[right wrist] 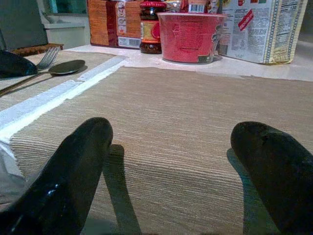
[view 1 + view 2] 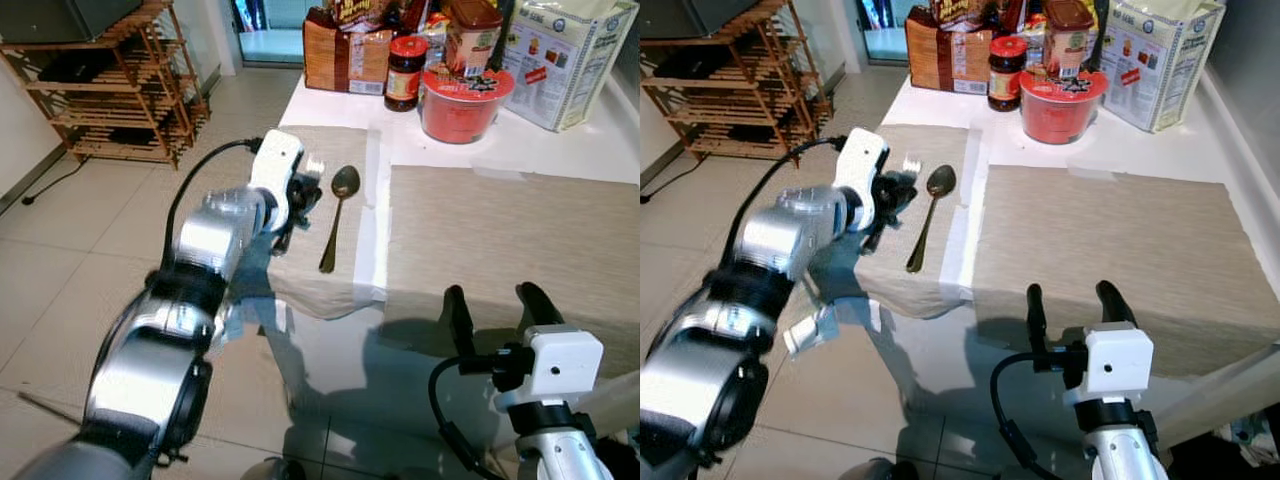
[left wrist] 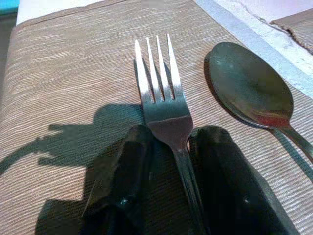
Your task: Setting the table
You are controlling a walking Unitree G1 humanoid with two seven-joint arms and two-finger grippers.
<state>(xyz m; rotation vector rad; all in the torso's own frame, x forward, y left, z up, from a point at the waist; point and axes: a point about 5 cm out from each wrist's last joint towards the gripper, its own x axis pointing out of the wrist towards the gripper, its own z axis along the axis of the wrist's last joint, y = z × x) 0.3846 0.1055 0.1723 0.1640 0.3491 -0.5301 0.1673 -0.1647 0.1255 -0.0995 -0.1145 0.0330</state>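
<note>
We see a silver fork [image 3: 161, 93] with four tines, shiny and clean. It lies on the left beige placemat [image 2: 325, 150], just beside the dark spoon [image 2: 338, 215]. Our left gripper [image 3: 171, 166] has its neck between the two black fingers, not yet closed on it. The fork's long axis runs along the fingers, tines pointing away from the gripper. Our right gripper [image 1: 181, 161] is wide open over the large placemat [image 1: 186, 127].
</note>
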